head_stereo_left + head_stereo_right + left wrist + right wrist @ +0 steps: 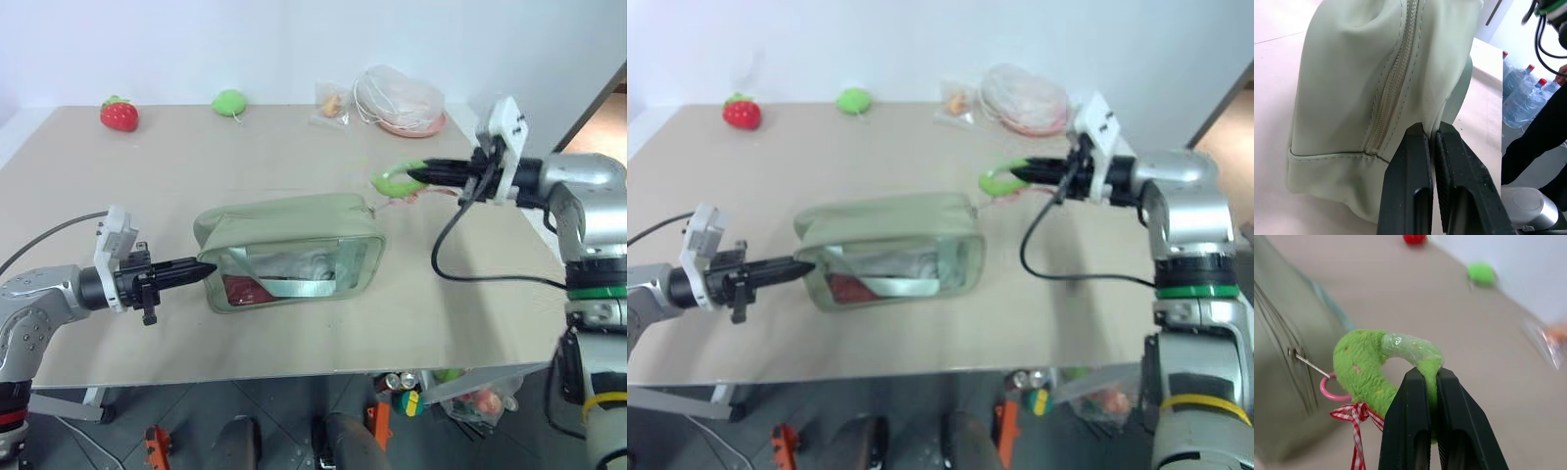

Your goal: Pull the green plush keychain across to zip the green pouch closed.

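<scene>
Right jaws (1432, 382): clenched on the green plush keychain (1369, 372), pinching its ring on bare fuzz just past the clear wrap.
Keychain link: a pink ring and thin metal pin run from the plush to the zipper pull, just beyond my fingertips; a red-checked bow hangs below.
Left jaws (1431, 142): clamped on a fold of fabric at the end of the green pouch (289, 250) nearest them, beside the zipper's end.
Pouch axis: long side runs from my left jaws toward my right jaws, lying on the desk (294, 147).
Hard to tell: contents behind the clear panel are murky, something red low down.
Farther off: a strawberry plush (120, 114) and round green plush (230, 102), well beyond both jaws.
</scene>
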